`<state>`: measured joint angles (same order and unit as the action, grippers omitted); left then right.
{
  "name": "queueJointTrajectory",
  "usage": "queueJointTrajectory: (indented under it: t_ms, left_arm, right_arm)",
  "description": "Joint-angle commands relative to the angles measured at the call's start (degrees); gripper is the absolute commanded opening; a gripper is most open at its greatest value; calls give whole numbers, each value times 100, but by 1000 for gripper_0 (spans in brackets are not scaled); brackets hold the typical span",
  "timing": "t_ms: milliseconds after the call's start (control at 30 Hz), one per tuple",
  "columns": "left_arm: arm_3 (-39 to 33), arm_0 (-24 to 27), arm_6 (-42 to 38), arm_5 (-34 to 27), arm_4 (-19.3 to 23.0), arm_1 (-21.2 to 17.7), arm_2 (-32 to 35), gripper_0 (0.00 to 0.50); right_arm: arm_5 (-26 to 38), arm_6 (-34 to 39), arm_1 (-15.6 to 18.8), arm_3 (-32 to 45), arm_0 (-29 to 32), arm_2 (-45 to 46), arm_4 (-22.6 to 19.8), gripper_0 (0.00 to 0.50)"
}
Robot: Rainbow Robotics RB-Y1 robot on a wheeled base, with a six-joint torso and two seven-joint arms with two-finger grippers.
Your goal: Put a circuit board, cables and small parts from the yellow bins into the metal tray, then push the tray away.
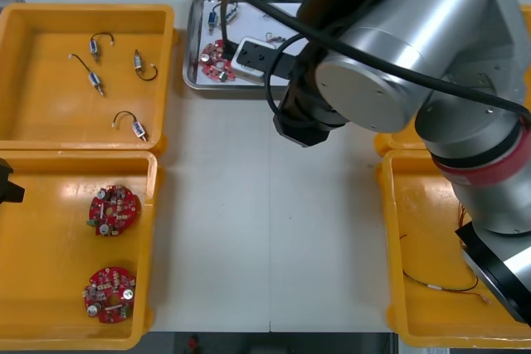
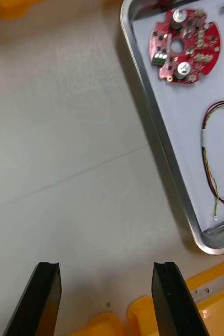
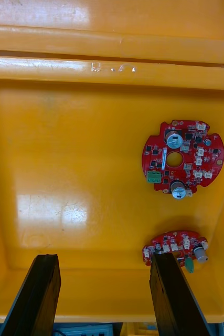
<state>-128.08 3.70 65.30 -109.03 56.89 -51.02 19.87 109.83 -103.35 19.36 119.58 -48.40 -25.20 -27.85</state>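
The metal tray [image 1: 196,39] stands at the far middle of the table, white inside. It holds a round red circuit board [image 1: 217,62], a twisted blue and white cable [image 1: 224,12] and a red and yellow cable [image 2: 212,152]. My right gripper [image 2: 109,296] hangs open over bare table just beside the tray's rim [image 2: 164,136], with the board [image 2: 185,44] farther ahead of its fingers. My left gripper [image 3: 104,294] is open and holds nothing above the near left yellow bin [image 3: 49,157], where two red boards [image 3: 182,157] [image 3: 174,247] lie.
The far left bin [image 1: 33,105] holds several small metal parts with black cables [image 1: 95,80]. The near right bin [image 1: 415,230] contains a thin red and yellow cable [image 1: 444,286]. My right arm [image 1: 398,55] covers the tray's right part and the far right bin. Bin corners [image 2: 143,315] lie close by the right fingers.
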Motion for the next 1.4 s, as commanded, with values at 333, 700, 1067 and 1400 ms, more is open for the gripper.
queueJointTrajectory:
  t_ms: [333, 700, 1067, 1400]
  left_arm:
    - [-165, -124, 396, 48, 33, -198, 149, 500]
    - [-165, -124, 396, 48, 33, -198, 149, 500]
    - [-165, -124, 396, 48, 33, -198, 149, 500]
    - [-165, -124, 396, 48, 33, -198, 149, 500]
  right_arm:
    - [17, 1889, 1122, 1876, 1825, 1343, -528, 500]
    - [17, 2478, 1667, 2350, 3196, 2810, -757, 500]
    - [17, 2548, 2019, 2333, 4154, 4058, -1065, 500]
    - [17, 2548, 1949, 1964, 4550, 4788, -1522, 500]
